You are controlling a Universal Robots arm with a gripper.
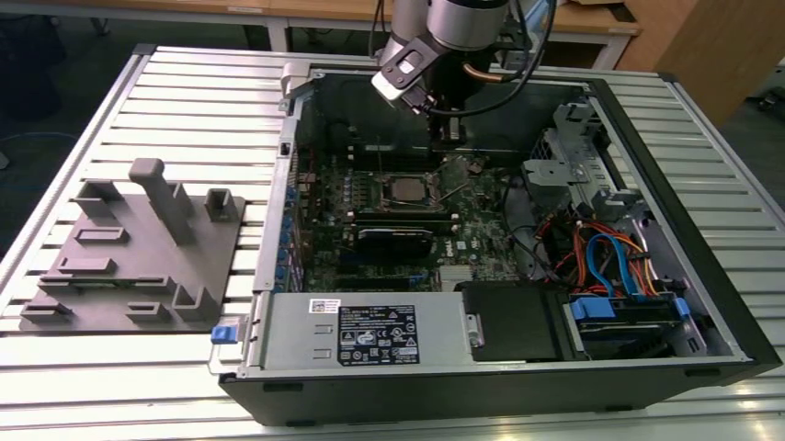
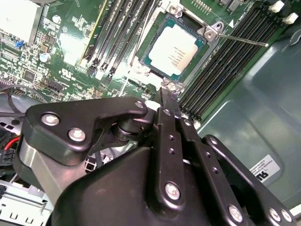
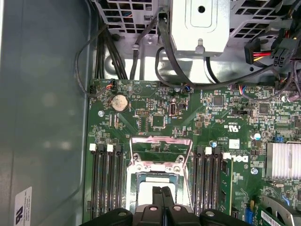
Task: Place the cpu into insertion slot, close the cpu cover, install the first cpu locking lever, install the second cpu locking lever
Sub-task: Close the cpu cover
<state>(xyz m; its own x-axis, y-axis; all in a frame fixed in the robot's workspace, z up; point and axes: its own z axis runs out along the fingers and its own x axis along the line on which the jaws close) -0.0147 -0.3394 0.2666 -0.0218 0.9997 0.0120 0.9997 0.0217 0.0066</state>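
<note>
One step looks done: the cpu (image 2: 175,51) lies flat in the insertion slot (image 1: 379,188), pale metal top facing up. It is square, so you get no long axis, and its edges run parallel to the memory slots (image 2: 221,70) on either side. The cpu cover (image 2: 203,46) seems to be still open beside it, but take that as a judgement. One thin locking lever (image 2: 242,39) juts out across the memory slots, so the levers are probably yet to be latched. Your gripper (image 2: 166,88) hovers just beside the socket's corner, jaws pressed together on nothing. Around this lies the green motherboard (image 2: 61,52), inside the open computer case (image 1: 687,230) on the slatted bench (image 1: 197,92).
</note>
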